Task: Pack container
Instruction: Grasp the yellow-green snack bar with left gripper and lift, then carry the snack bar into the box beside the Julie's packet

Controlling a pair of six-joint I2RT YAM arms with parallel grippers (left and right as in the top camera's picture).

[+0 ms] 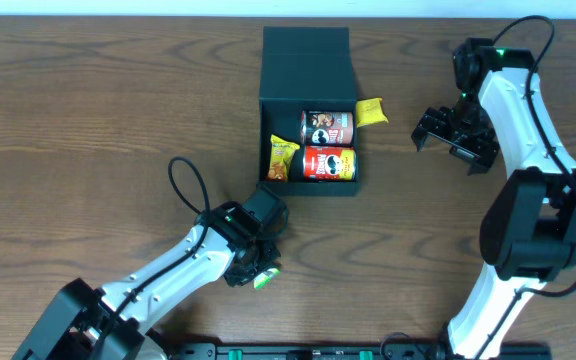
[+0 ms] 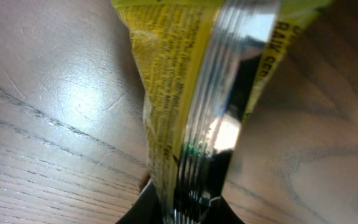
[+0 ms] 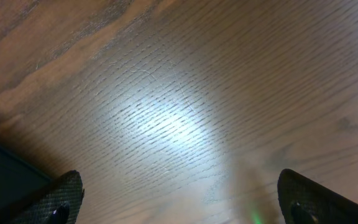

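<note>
Overhead view, items as I read them from the remote desk. Table (image 1: 88, 120): brown wood grain, bears everything. Container (image 1: 306, 60): dark teal-green square box, matte, at the table's far middle, flap lid thrown open toward the far edge, open compartment facing up; its dark corner also shows at the lower left of the right wrist view (image 3: 2, 180). Right pincer (image 1: 423, 135): off the container's right side, apart from it, fingers spread wide over bare wood (image 3: 185, 199), holding nothing. Left pincer (image 1: 268, 208): just off the container's near left corner; on its wrist camera the jaws are drawn in narrow (image 2: 179, 211), clamped on the lower end of a yellow wrapper (image 2: 185, 93) with a silver seam. Two cans lying side by side in the compartment: brown-red can (image 1: 327, 127) farther, red can (image 1: 328, 164) nearer. Yellow packet (image 1: 283, 158): inside, against the left wall beside the cans. Small yellow pouch (image 1: 370, 112): at the container's right wall; in or out, I cannot tell.
</note>
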